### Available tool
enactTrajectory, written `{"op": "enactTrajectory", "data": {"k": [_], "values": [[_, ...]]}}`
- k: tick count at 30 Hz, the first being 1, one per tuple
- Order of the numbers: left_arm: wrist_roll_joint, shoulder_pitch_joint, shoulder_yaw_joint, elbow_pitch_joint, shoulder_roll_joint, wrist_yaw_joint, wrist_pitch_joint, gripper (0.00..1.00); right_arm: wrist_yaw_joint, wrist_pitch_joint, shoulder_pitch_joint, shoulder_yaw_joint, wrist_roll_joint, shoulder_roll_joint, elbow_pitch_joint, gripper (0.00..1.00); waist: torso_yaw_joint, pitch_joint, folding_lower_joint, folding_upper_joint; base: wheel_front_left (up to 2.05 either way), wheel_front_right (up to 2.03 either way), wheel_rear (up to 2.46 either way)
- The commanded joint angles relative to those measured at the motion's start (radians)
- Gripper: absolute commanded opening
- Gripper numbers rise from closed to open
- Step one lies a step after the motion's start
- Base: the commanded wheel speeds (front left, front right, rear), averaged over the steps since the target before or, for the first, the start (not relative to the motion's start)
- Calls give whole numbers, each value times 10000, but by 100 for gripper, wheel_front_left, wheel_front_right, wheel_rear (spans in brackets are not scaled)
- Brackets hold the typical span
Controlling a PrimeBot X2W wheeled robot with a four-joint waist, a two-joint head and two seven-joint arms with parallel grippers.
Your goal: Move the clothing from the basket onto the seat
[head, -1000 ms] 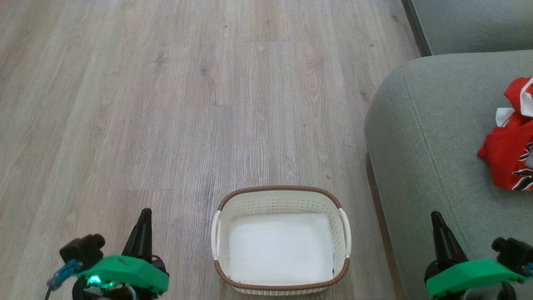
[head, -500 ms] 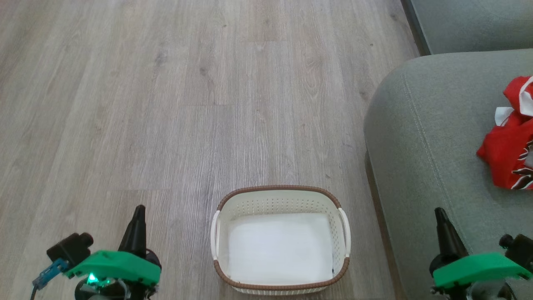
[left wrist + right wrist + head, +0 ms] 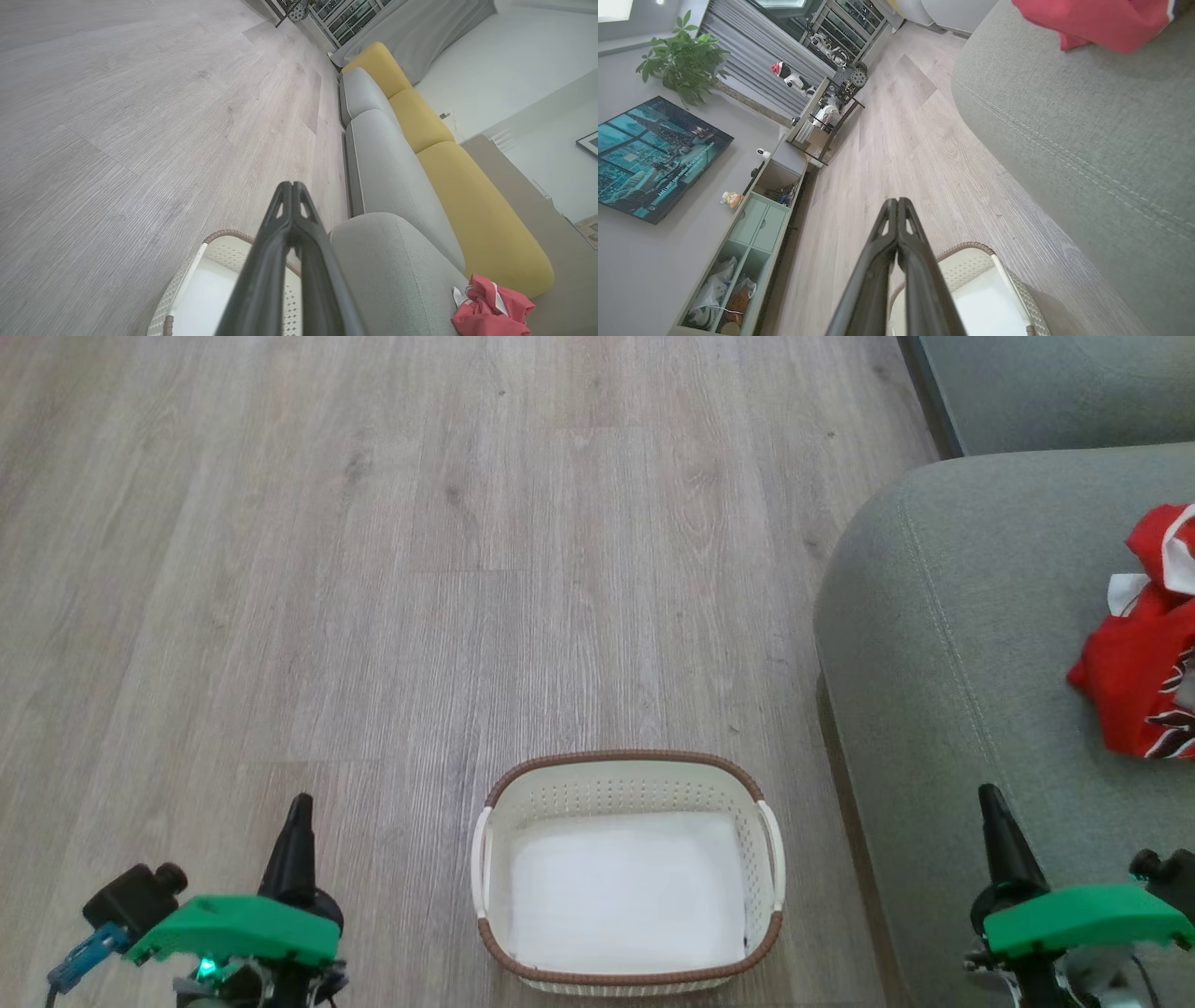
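Lying crumpled on the seat (image 3: 952,644) at the right, the clothing (image 3: 1144,681) looks light, limp and slippery; we would pinch a raised fold. We see the left claw (image 3: 300,803) and right claw (image 3: 989,795) pressed together, holding nothing, flanking the empty basket (image 3: 625,759); the clothing lies farther off, right of the right claw, well apart.

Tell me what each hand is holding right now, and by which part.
Nothing is held. The left hand and the right hand are both shut on nothing. The clothing lies on the seat, apart from both.
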Motion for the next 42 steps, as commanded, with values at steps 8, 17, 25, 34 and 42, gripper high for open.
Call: {"op": "enactTrajectory", "data": {"k": [8, 17, 25, 34, 42], "values": [[-1023, -604, 438, -438, 38, -132, 280, 0, 0, 315, -651, -73, 914, 27, -226, 0, -19, 9, 0, 0, 0, 0, 0], [-1995, -653, 631, -485, 11, -163, 540, 0, 0, 577, -800, -191, 1762, 104, -179, 0, -40, 18, 0, 0, 0, 0, 0], [-2968, -703, 824, -532, -16, -194, 799, 0, -1, 841, -949, -311, 2608, 183, -131, 0, -61, 28, 0, 0, 0, 0, 0], [-3937, -753, 1016, -579, -43, -224, 1058, 0, -1, 1104, -1098, -432, 3450, 262, -84, 0, -82, 37, 0, 0, 0, 0, 0], [-4801, -797, 1187, -621, -67, -252, 1288, 0, -1, 1340, -1231, -541, 4201, 334, -41, 0, -101, 46, 0, 0, 0, 0, 0]]}}
